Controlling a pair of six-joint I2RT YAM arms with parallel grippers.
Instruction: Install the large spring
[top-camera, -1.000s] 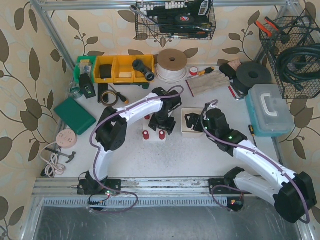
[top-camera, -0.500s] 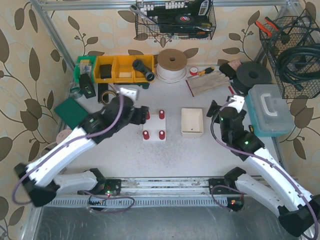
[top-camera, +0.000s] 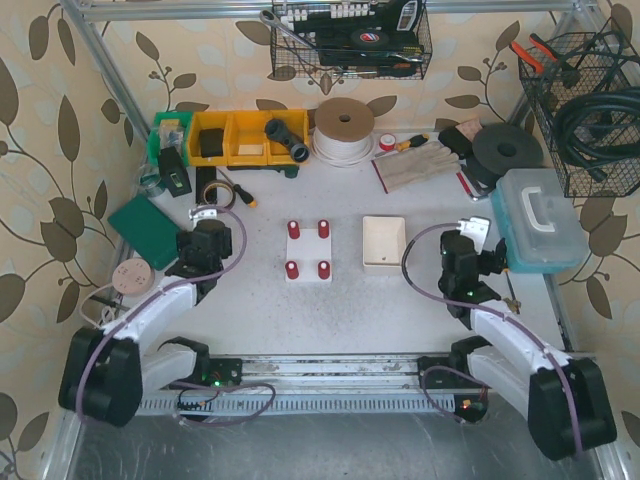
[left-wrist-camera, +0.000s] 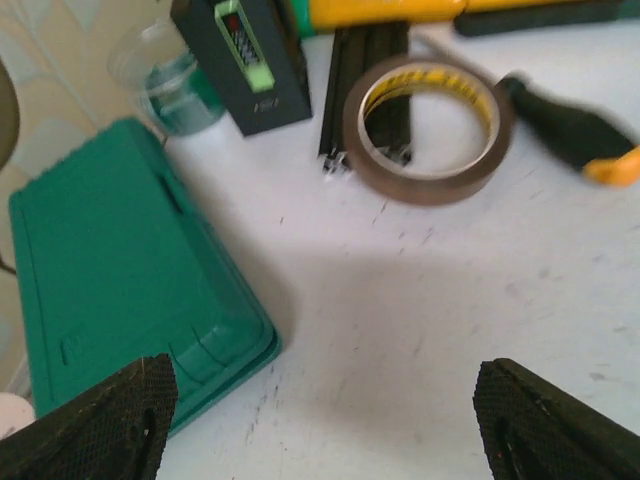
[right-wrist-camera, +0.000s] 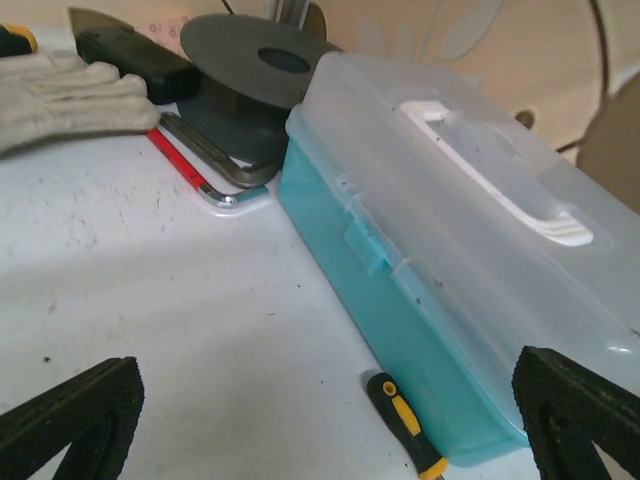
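Tabletop (top-camera: 330, 315) shows bare between the two arms, with the white block of four red pegs (top-camera: 307, 250) at its middle and a beige tray (top-camera: 384, 243) just beside it on the right. Over the left side, the left gripper (left-wrist-camera: 320, 385) hovers with fingers wide apart and nothing between them, near the edge of the green case (left-wrist-camera: 110, 290) and short of the tape roll (left-wrist-camera: 428, 130). Opposite, the right gripper (right-wrist-camera: 325, 375) is likewise spread, beside the long wall of the blue toolbox (right-wrist-camera: 450, 290), where a small screwdriver (right-wrist-camera: 408, 425) lies. I cannot make out the large spring in any view.

toolbox (right-wrist-camera: 450, 260) cropped (right edge), screwdriver (left-wrist-camera: 570, 130) blurred
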